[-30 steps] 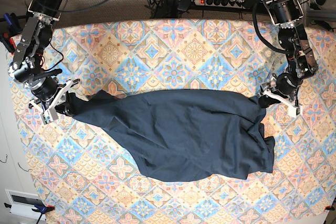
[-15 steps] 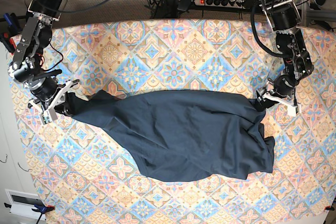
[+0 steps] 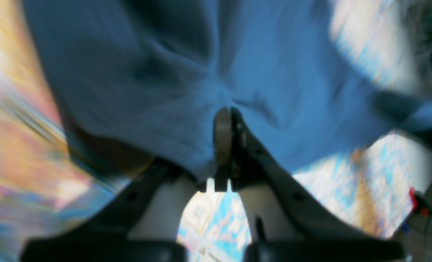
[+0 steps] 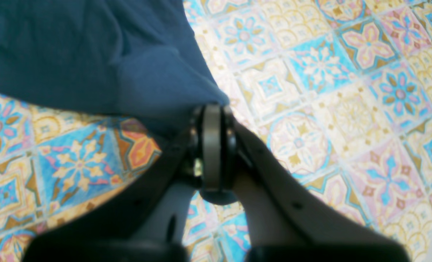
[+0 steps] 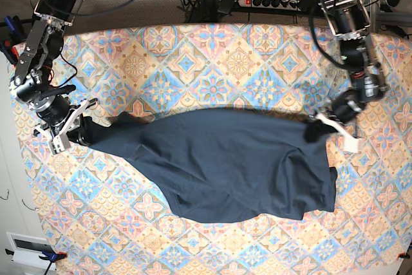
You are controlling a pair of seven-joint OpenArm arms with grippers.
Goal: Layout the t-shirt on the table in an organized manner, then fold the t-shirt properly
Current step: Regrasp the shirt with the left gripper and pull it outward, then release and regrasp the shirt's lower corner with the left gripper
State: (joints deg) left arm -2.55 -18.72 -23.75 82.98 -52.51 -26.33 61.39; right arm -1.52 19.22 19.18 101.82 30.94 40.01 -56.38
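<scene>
The dark navy t-shirt (image 5: 225,162) lies stretched across the middle of the table (image 5: 212,62), wrinkled, with a bunched hem at the lower right. My left gripper (image 5: 317,127) is at its right end, shut on a pinch of the cloth; the left wrist view shows its jaws pressed together with the t-shirt (image 3: 157,83) between them, and the picture is blurred. My right gripper (image 5: 78,134) holds the left tip of the shirt. In the right wrist view its jaws are shut on the t-shirt (image 4: 92,62) well above the table (image 4: 329,91).
A power strip (image 5: 270,1) and cables lie behind the table's far edge. Patterned cloth shows bare on all sides of the shirt. A small white device (image 5: 29,246) sits off the table at the lower left.
My left gripper opened wide, then shut on the shirt's right end, drawing the top edge tauter. The right gripper has stayed in place with its corner.
</scene>
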